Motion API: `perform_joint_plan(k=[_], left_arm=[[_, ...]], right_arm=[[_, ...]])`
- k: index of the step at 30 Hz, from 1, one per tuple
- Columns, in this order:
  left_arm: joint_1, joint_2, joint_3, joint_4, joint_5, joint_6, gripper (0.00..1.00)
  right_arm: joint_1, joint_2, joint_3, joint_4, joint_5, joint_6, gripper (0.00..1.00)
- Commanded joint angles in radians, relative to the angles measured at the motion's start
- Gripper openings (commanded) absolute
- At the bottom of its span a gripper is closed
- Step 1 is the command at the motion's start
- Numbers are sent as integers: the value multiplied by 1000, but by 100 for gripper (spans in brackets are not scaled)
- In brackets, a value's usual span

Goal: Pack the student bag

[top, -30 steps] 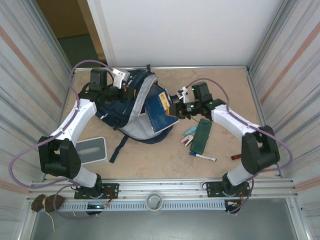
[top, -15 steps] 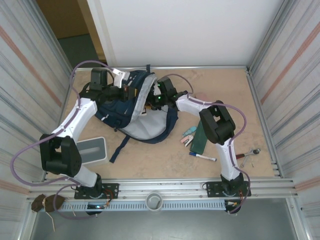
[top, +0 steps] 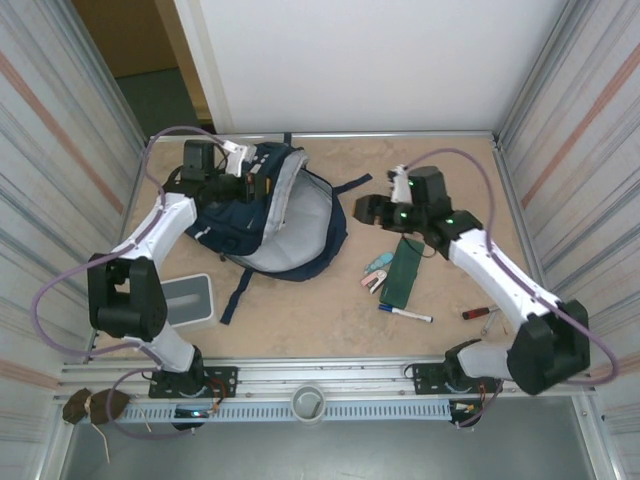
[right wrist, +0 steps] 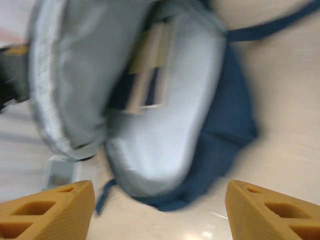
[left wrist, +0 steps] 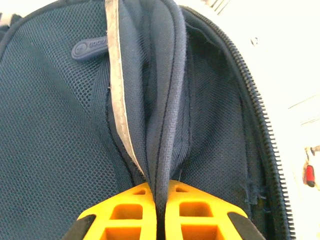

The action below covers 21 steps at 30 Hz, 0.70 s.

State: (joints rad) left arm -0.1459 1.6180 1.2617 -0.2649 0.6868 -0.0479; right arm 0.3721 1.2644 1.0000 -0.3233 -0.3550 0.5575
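The student bag lies open at the back left of the table, its pale grey lining facing up. My left gripper is shut on the rim of the bag's opening; in the left wrist view the orange fingers pinch a fold of navy fabric with a reflective stripe. My right gripper hangs just right of the bag, open, nothing between its fingers. In the right wrist view the right gripper looks into the bag, where a navy book with a yellow label lies inside.
Right of the bag lie a green pouch, a small teal and pink item, a marker and a red-handled tool. A white box stands by the left arm. Striped curtains close in both sides.
My right gripper carried the navy book into the bag, let go, and has pulled back to the right with its jaws open. The left gripper keeps its hold on the bag's rim.
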Motion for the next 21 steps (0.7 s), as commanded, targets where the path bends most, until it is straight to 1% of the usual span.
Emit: perform_joint_plan(k=[1,3,4,6,8,10,12,13,16,18,21], left_arm=[[-8,21,6,21,-36,55,0],[-30,38,6,20,-47,63,1],[-47,48,11,16,-64,70,1],[-76,68,30,-6,-104,86,1],[-100,91,58,-30,-146,66,0],[-114,112,88,-36,-183,-22,0],[-127,116,100,-11,-227,-149,0],[-131,114,95,11,-248,-206,0],[-152,110,64,156,-290,-402,0],[-183,139,73,248,-320,-523,0],[-262,219,167,275,-382,-595,0]], right_arm=[[-64,-27,-75,-254,246,-122,73],[-75,-46,-87,-254,264,-126,77],[-71,-47,-93,-238,253,-121,79],[-50,-30,-98,-185,177,-108,80],[-4,2,-92,-124,121,-91,80],[68,41,-70,-83,138,-83,80],[111,94,-62,-26,124,-39,79],[117,122,-63,9,98,-8,78],[121,208,-53,92,28,61,75],[118,227,-30,75,48,61,74],[92,185,-30,39,72,35,74]])
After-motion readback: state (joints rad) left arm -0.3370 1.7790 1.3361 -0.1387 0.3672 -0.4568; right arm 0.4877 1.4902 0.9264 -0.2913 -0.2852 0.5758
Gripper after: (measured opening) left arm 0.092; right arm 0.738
